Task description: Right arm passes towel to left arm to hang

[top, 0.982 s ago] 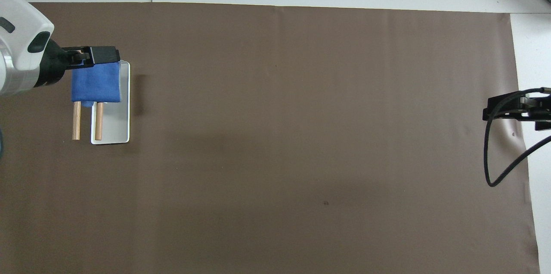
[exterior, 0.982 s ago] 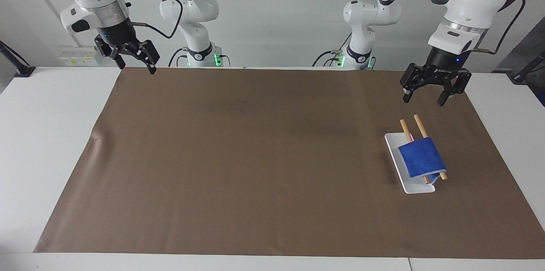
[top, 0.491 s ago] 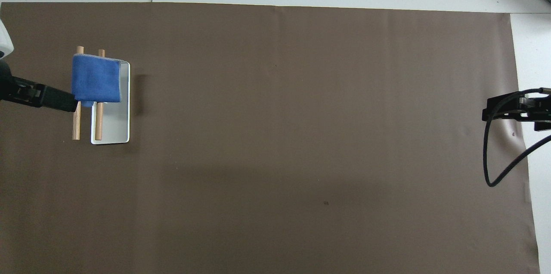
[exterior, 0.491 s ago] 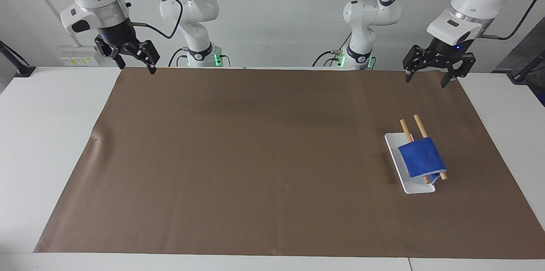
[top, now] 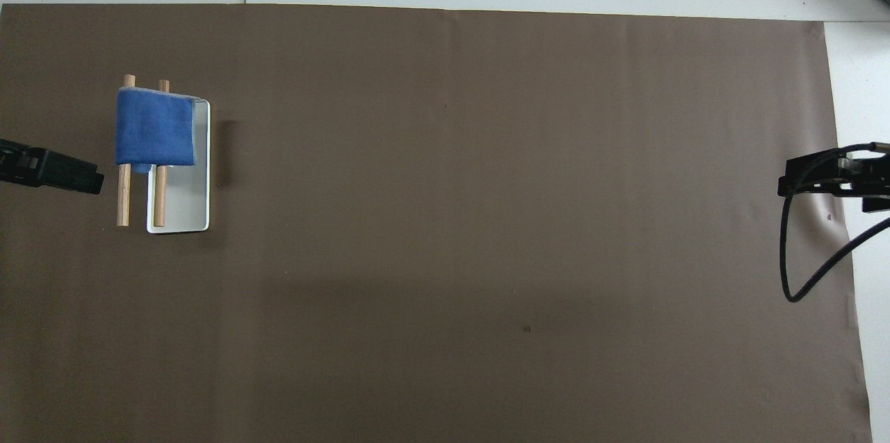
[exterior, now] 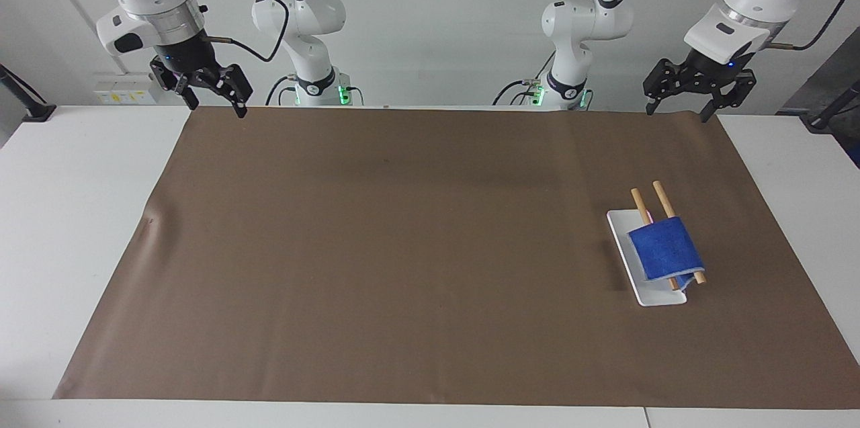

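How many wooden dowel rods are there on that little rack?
2. The two round light wooden rods lie side by side, one over the white rectangular tray and one just outside it, both under the blue terry towel: one toward the left arm's end, the other beside it.

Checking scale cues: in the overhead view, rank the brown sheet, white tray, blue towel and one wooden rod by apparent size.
1. brown sheet
2. white tray, partly hidden under the towel
3. blue towel
4. wooden rod, thinnest, partly covered
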`<control>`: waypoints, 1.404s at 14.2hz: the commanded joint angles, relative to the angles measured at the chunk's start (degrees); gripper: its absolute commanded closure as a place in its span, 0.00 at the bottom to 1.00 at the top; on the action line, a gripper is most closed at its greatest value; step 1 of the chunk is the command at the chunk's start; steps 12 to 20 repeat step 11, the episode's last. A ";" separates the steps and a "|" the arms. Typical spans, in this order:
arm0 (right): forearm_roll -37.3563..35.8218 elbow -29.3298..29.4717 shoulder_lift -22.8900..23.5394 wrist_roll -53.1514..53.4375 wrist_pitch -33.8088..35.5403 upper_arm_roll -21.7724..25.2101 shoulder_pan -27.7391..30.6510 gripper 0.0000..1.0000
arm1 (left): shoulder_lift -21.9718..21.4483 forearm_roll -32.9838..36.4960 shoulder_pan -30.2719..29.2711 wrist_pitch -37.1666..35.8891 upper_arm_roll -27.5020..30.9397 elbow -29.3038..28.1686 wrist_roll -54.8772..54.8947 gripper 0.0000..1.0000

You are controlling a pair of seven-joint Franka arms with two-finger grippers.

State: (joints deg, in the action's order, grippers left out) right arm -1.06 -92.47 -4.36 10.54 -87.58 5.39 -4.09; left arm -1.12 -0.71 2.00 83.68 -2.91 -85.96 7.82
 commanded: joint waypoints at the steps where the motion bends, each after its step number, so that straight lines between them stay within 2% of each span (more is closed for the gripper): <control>1: 0.97 0.17 -0.39 -1.22 0.13 -0.47 0.49 0.00 | -1.60 0.63 -0.59 1.14 -0.16 -2.10 -0.61 0.00; 4: 0.97 2.47 0.31 -1.22 1.44 -1.18 0.58 0.00 | -1.60 0.63 -0.50 1.75 -0.16 -2.28 -1.41 0.00; 8: 1.15 1.59 -0.13 -1.13 1.01 -1.18 0.58 0.00 | -2.39 0.63 -0.42 2.01 -0.16 -3.86 -0.53 0.00; 20: 1.15 1.06 -0.30 -1.04 1.01 -1.18 0.58 0.00 | -2.39 0.63 -0.33 2.02 -0.16 -3.77 -0.53 0.00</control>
